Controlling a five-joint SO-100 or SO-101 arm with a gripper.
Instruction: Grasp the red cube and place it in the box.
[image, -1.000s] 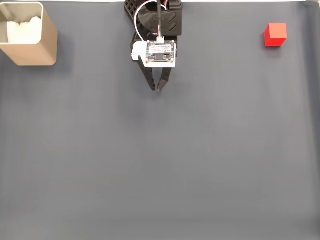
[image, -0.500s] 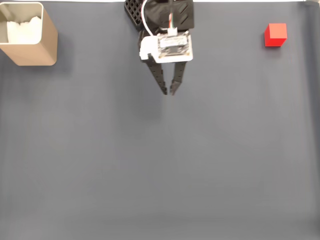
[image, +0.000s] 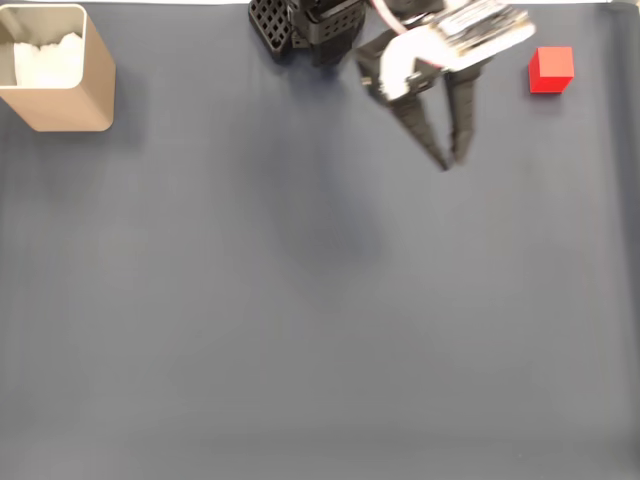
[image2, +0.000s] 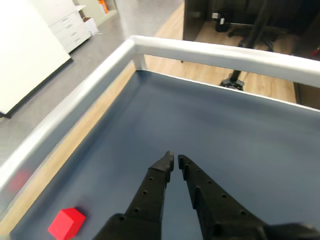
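Step in hand: approach. Your black two-finger gripper (image: 452, 163), fingers clenched on nothing, hangs over the grey desk (image: 320, 320), near the small matte red cube (image: 551, 69) at top right. Beige-tan square box (image: 60, 95): far left. Next: spread fingers, straddle cube

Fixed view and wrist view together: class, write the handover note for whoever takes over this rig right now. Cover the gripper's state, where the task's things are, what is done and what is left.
Gripper: fingertips nearly touching, holding nothing, above the grey mat near the top of the fixed view.
Red cube: on the mat at upper right of the fixed view, to the right of the gripper and apart from it; in the wrist view it sits at lower left.
Box: upper left corner of the fixed view, white padding inside, no cube in it.
Done: nothing grasped yet.
Left: open over the cube, grasp it, carry it across to the box, release.
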